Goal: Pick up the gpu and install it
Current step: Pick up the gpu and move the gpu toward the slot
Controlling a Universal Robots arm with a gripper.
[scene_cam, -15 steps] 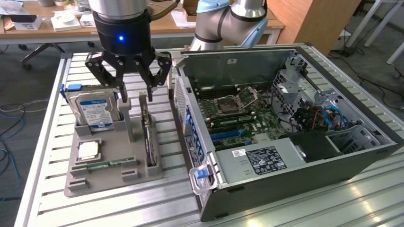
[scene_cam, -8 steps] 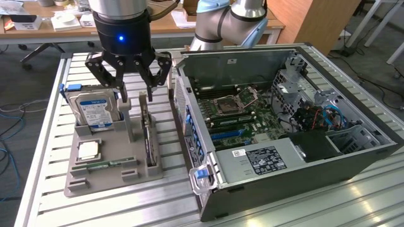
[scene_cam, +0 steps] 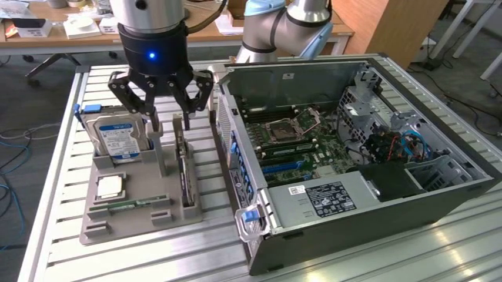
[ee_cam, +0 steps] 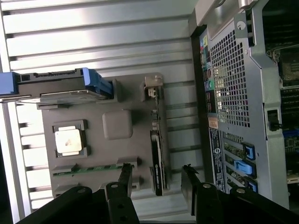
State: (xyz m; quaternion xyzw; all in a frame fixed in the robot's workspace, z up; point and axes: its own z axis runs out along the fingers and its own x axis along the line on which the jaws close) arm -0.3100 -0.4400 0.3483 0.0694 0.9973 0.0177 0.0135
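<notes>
Jaws spread, empty, hovered astride thin flat black gpu (scene_cam: 184, 170) standing in grey plastic tray (scene_cam: 126, 226); open metal computer case (scene_cam: 377, 211) at its 3 o'clock, exterior view. Risk: off-centre closing could tilt the card and jam it in its slot.

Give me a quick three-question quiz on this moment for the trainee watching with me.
1. True or false: the gpu is already seated in the computer case.
2. Which silver, blue-labelled part stands in the grey tray with it?
3. The tool is: A) open above the gpu; B) shut on the gpu; C) inside the case.
Key: 1 false, it stands on edge in the tray; 2 the hard drive; 3 A.
</notes>
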